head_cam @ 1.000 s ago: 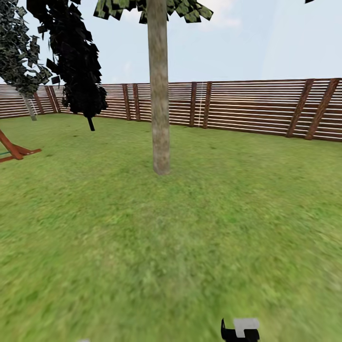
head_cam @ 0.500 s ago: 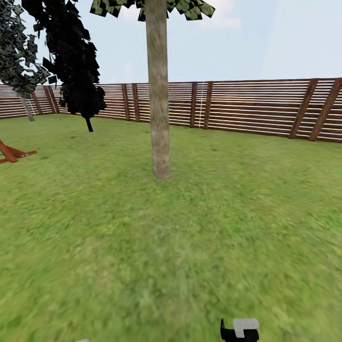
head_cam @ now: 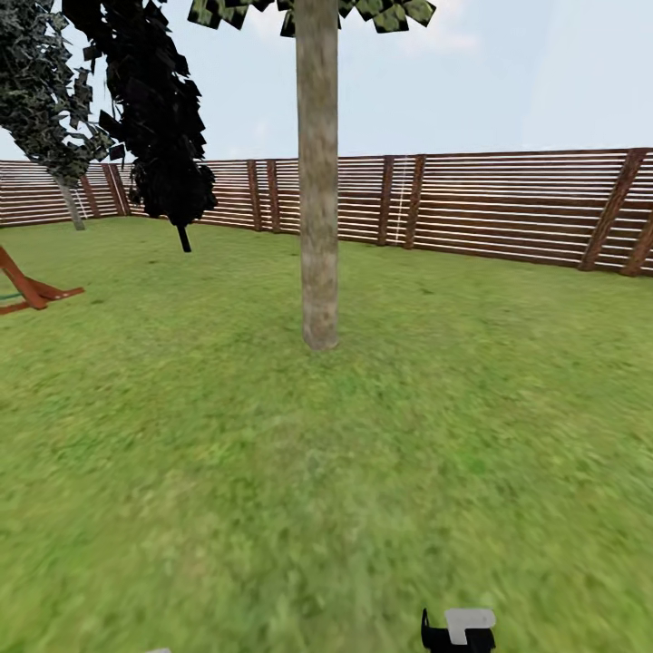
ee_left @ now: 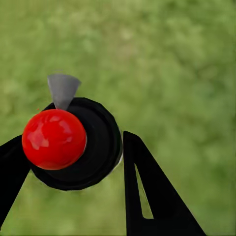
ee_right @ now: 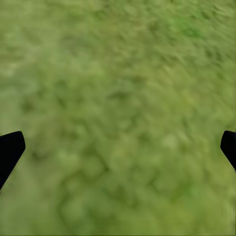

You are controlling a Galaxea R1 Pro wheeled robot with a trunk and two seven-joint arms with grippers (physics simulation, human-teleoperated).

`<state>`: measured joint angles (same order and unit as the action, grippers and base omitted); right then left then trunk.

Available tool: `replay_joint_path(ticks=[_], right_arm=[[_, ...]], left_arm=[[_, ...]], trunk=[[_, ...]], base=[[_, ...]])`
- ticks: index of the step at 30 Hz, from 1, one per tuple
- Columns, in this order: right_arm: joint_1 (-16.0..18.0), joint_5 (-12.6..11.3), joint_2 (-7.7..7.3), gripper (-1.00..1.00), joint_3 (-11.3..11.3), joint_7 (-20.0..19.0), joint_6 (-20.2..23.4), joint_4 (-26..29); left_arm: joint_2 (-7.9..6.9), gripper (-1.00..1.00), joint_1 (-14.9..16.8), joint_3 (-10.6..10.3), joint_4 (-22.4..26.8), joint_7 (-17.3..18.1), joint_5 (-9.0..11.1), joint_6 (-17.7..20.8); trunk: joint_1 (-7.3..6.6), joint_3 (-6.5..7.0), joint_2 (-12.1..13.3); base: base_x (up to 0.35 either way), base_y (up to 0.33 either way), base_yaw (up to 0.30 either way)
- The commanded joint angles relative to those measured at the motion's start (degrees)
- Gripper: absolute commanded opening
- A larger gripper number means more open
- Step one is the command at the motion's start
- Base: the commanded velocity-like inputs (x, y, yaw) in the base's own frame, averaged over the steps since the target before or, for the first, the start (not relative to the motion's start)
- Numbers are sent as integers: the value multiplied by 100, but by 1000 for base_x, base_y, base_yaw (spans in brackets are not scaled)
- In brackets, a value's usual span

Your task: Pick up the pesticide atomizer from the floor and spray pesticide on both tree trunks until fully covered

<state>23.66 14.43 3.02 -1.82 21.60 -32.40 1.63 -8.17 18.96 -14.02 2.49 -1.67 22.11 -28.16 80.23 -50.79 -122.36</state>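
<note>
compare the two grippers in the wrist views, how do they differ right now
The left gripper is shut on the pesticide atomizer, whose red round top sits between its fingers; the right gripper holds nothing. The left gripper's fingers stand close together around the bottle, while the right gripper's fingertips sit far apart at the picture's edges, so it is open. Both have black fingers and both hang over blurry green grass.

Tree trunk stood mid-lawn; fence behind it; cypress to its left, farther back.
</note>
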Motion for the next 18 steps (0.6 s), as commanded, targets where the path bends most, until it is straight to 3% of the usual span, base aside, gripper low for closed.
replay_joint_path(ticks=[1, 18], right_arm=[[2, 64, -1, 100, -20, 36, -3, -9], [0, 77, -12, 100, -20, 36, -3, -7]], left_arm=[[-1, -100, 3, -48, -2, -17, 30, -14], [-1, -100, 3, -48, -3, -17, 30, -7]], trunk=[[3, -5, -2], [3, -5, -2]], base=[[338, 0, 16], [338, 0, 1]])
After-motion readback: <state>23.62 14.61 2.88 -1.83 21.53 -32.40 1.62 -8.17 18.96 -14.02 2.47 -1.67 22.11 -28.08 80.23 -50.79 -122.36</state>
